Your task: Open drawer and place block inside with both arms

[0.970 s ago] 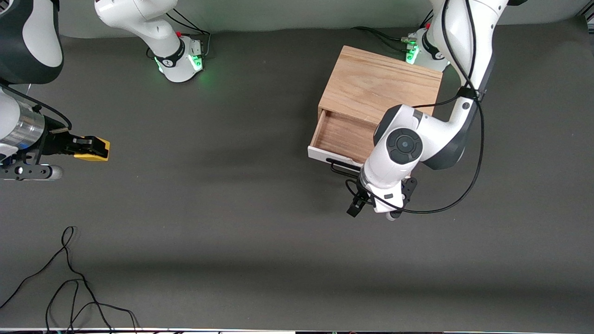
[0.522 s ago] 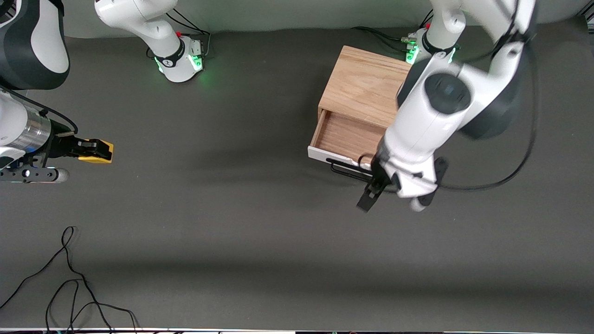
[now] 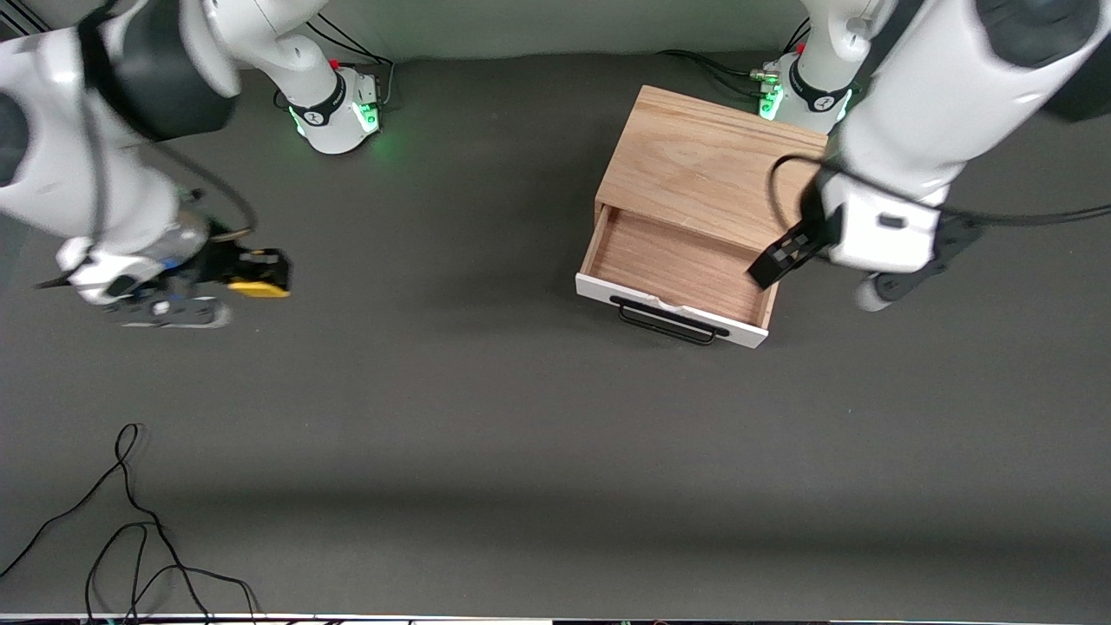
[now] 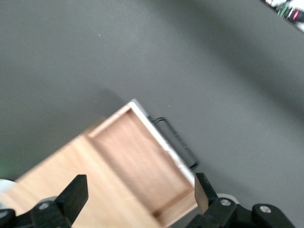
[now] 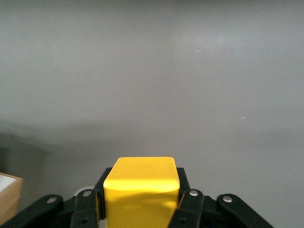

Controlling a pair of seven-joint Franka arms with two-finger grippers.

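The drawer (image 3: 673,265) stands pulled out of its light oak box (image 3: 707,169), its wood inside bare, its white front and black bar handle (image 3: 667,322) toward the front camera. It also shows in the left wrist view (image 4: 142,164). My left gripper (image 3: 777,258) is open and empty, up over the drawer's edge at the left arm's end; the left wrist view (image 4: 137,192) shows it above the box. My right gripper (image 3: 252,271) is shut on the yellow block (image 3: 258,287) above the bare table toward the right arm's end. The block shows at the bottom centre of the right wrist view (image 5: 141,190).
The green-lit arm bases (image 3: 340,108) (image 3: 798,91) stand at the table's edge farthest from the front camera. A loose black cable (image 3: 130,538) lies near the table's front edge at the right arm's end. The oak box's corner shows in the right wrist view (image 5: 9,197).
My left gripper has let go of the handle and risen away from the drawer front to over its edge. My right gripper has carried the block toward the drawer.
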